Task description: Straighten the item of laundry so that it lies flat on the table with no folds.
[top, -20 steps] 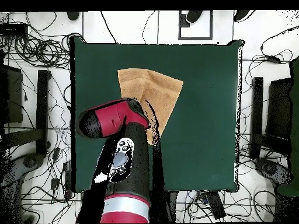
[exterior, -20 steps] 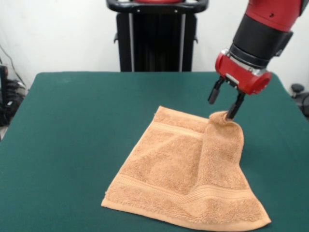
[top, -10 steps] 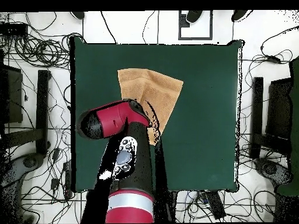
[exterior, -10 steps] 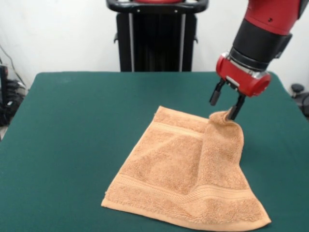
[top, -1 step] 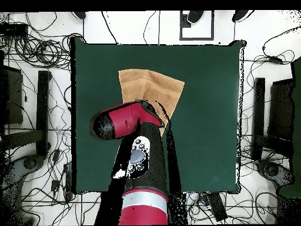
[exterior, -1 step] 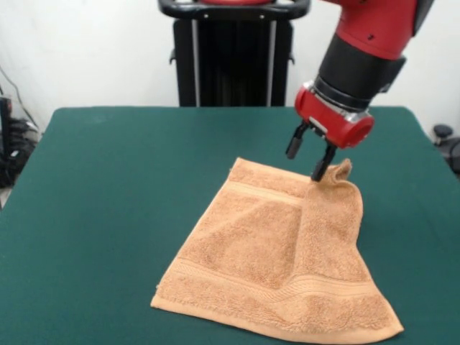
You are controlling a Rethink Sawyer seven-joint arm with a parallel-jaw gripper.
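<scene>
Black fingers (exterior, -1 step: 319, 169) hang spread apart from the red-and-black Sawyer gripper (exterior, -1 step: 307, 157), and nothing is clamped between them; one tip stands just beside, perhaps brushing, the raised corner of the light orange-tan terry-cloth towel (exterior, -1 step: 273, 251). That corner stands up in a small peak at the towel's far right side in the front view, and below it a strip of the right edge is doubled over onto the rest of the cloth, down to the woven band near the front edge. The towel lies on the plain dark green felt-covered table (exterior, -1 step: 108, 215), towards its right half in this view, and the rest of it looks flat. In the overhead view the arm covers that corner, so the fold cannot be checked from above.

The main risk, as I judge it, is closing on air or on a mere tuft: the peak is thin and limp, and a fingertip nudging it could topple it inward and deepen the fold. A grasp that also catches the layer beneath would drag the whole towel rather than unfold it.
</scene>
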